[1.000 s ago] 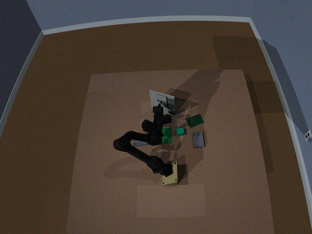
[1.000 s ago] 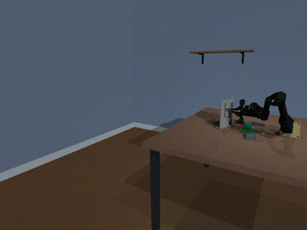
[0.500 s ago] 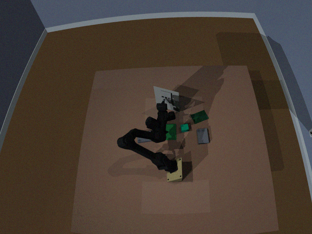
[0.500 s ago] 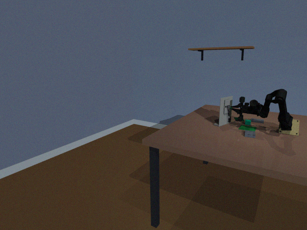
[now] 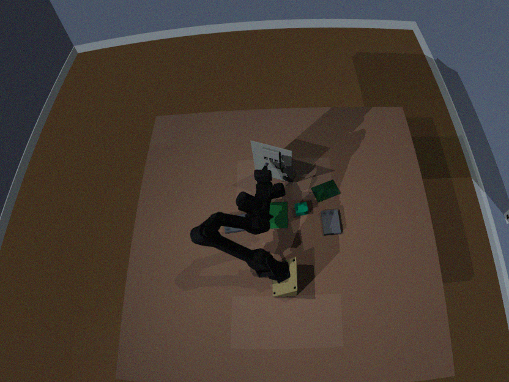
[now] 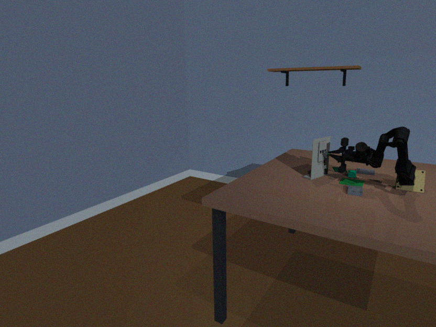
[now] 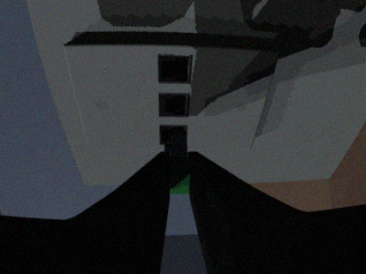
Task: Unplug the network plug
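My gripper [image 5: 266, 166] [image 6: 330, 154] [image 7: 178, 160] is shut on the network plug [image 7: 179, 147], a small dark body with a green part between the fingertips. The plug is in front of the upright pale panel [image 5: 259, 155] [image 6: 316, 167] [image 7: 115, 113]. Three dark sockets [image 5: 270, 159] [image 7: 174, 105] show on the panel and look empty. In the wrist view the plug's front end overlaps the lowest one, and the gap between them is hard to judge. Two flat green patches lie on the table, one near the arm [image 5: 279, 215] and one farther right [image 5: 325, 190]. I cannot tell which is the marked square.
A teal block [image 5: 301, 207] [image 6: 351, 173] stands between the green patches. One grey block [image 5: 331, 221] [image 6: 365, 171] lies right of it. Another grey block [image 6: 355, 191] is partly under the arm in the top view. The arm's base stands on a yellow plate [image 5: 292, 278] [image 6: 418, 181].
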Robot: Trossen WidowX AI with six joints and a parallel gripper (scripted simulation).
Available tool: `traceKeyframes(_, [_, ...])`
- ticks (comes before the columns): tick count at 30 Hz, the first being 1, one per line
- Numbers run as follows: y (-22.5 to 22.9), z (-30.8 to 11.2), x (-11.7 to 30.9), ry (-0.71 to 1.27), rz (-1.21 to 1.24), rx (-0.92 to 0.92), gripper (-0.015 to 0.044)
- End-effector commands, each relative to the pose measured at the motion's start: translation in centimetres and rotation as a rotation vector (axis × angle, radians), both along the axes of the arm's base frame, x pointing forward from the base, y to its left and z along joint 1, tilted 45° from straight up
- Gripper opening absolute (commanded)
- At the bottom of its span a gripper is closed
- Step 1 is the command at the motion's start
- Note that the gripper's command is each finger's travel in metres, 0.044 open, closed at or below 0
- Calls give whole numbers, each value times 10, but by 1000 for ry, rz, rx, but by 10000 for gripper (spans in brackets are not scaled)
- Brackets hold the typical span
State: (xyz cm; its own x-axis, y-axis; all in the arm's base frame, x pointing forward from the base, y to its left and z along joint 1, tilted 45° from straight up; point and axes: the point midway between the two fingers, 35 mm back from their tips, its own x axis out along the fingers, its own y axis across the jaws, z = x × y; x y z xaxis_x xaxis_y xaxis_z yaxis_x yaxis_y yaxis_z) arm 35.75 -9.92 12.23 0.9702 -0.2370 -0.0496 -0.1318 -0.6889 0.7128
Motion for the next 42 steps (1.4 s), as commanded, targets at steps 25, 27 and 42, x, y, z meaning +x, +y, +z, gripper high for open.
traceKeyframes(25, [7,3,-9,8,-5,3,0])
traceKeyframes(27, [7,4,-10,8,-5,3,0])
traceKeyframes(42, [11,6,-14,8,-5,4,0])
